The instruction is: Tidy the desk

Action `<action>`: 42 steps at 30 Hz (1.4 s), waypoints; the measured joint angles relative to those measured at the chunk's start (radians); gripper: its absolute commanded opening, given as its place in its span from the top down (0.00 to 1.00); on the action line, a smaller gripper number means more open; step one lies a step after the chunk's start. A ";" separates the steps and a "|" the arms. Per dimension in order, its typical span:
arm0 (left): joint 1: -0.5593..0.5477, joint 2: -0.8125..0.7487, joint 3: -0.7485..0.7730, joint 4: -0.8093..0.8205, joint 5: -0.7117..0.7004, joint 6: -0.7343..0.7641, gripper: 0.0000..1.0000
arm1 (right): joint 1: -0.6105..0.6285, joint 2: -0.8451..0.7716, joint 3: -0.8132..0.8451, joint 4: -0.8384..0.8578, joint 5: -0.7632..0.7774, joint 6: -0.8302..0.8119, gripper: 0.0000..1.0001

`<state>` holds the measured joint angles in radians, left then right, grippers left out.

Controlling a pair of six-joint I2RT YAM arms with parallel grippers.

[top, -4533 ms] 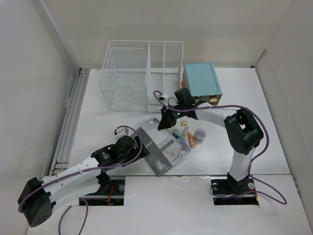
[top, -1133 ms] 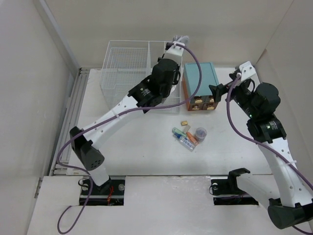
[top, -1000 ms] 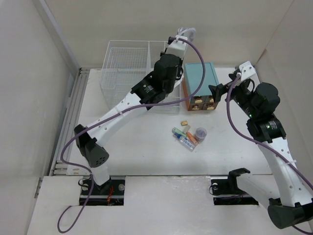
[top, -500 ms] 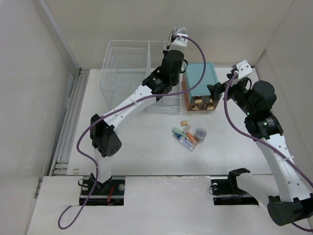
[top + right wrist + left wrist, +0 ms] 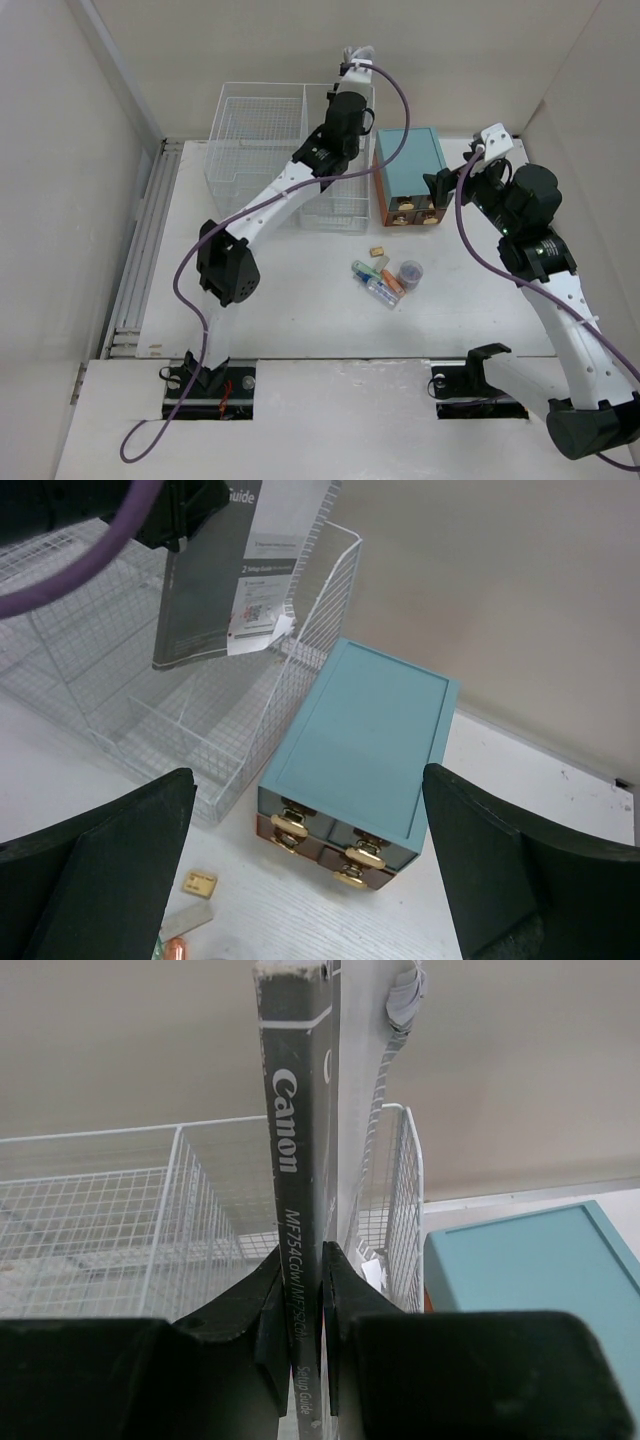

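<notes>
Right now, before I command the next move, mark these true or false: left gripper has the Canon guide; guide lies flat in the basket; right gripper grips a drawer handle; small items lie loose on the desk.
1. The left gripper is shut on the Canon setup guide. True.
2. The guide lies flat in the wire basket. False: it is held upright over the basket.
3. The right gripper grips a drawer handle. False: it is open, clear of the teal drawer box.
4. Small items lie loose on the desk. True.
</notes>
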<state>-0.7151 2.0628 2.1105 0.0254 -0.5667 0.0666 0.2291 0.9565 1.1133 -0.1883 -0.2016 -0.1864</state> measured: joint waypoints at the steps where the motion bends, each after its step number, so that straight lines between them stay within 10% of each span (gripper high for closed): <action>1: 0.006 0.013 0.002 0.011 0.005 -0.006 1.00 | 0.000 0.001 0.000 0.000 0.000 0.000 0.00; 22: 0.032 0.212 0.058 0.239 0.033 -0.036 1.00 | 0.000 0.043 -0.012 0.022 0.011 0.000 0.00; 36: 0.037 0.200 -0.310 0.490 -0.022 -0.119 0.98 | 0.000 0.047 -0.017 0.024 -0.004 0.000 0.00; 42: 0.015 0.128 -0.424 0.561 -0.040 -0.143 0.22 | 0.000 0.047 -0.017 0.024 -0.018 0.000 0.00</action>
<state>-0.7002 2.1906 1.6863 0.5865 -0.6067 -0.0761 0.2291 1.0031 1.0966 -0.1638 -0.2192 -0.1867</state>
